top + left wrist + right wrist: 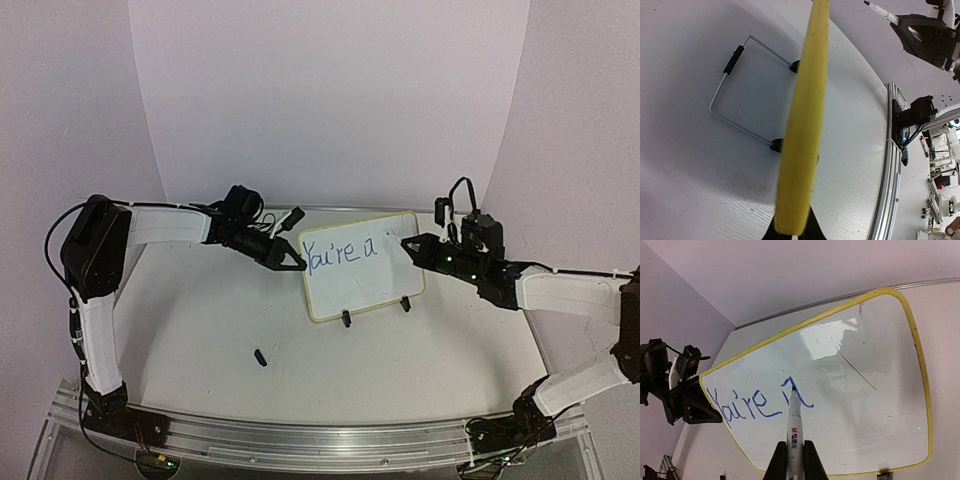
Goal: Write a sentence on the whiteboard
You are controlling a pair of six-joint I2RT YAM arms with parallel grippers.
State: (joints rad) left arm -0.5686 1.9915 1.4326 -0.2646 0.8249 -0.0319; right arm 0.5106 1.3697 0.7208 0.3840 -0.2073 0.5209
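Your light is soft, even and overhead, faintly violet. Glare whitens the upper middle of the small, white, yellow-rimmed whiteboard (880,405) in the right wrist view. In the left wrist view its rim blurs close up, and the frame edges bow.

Blue handwritten marker lettering (757,402) reads "You're a". It stands in a single line on the upper left of the small white rectangular whiteboard with a yellow rim (880,390), and is legible in both the top view and the right wrist view.

White marker pen (794,432): the barrel carries the printed logo "M&G", partly in red. The small characters beside it are too fine to read.
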